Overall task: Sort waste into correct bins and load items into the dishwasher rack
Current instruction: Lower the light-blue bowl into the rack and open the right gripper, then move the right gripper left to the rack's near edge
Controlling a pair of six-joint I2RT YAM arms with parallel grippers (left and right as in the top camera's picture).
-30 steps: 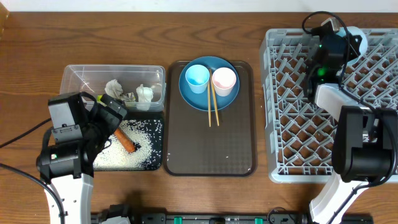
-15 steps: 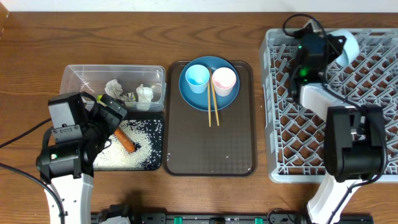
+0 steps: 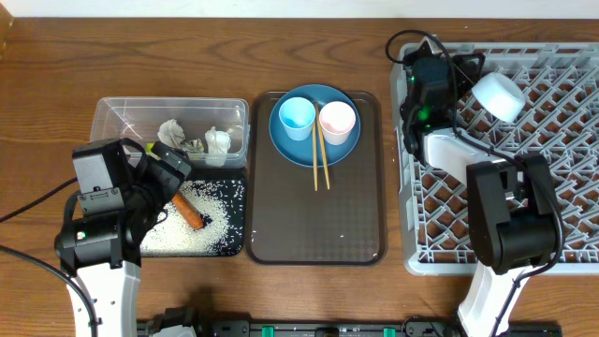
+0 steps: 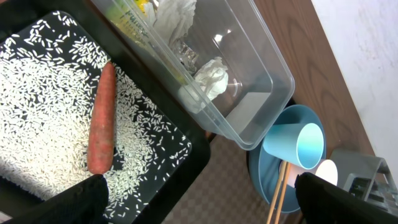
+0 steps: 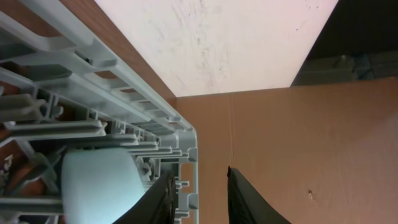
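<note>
Wooden counter (image 3: 56, 56); waste (image 3: 171, 131) binned; white bowl (image 3: 497, 95) in rack (image 3: 562, 168), upper right; plate (image 3: 290, 150), cups (image 3: 297, 116), chopsticks (image 3: 322, 164) left to load; left end effector (image 4: 214, 202) gapes wide, right end effector (image 5: 199, 186) slightly parted, both empty.

legible text: none | wrapper (image 4: 127, 18): yellow-green print, lettering too blurred to read | labels, numbers: none

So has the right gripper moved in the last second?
Yes. The right gripper has swung left along the far edge of the rack, from near its middle to its far-left corner, away from the bowl.
</note>
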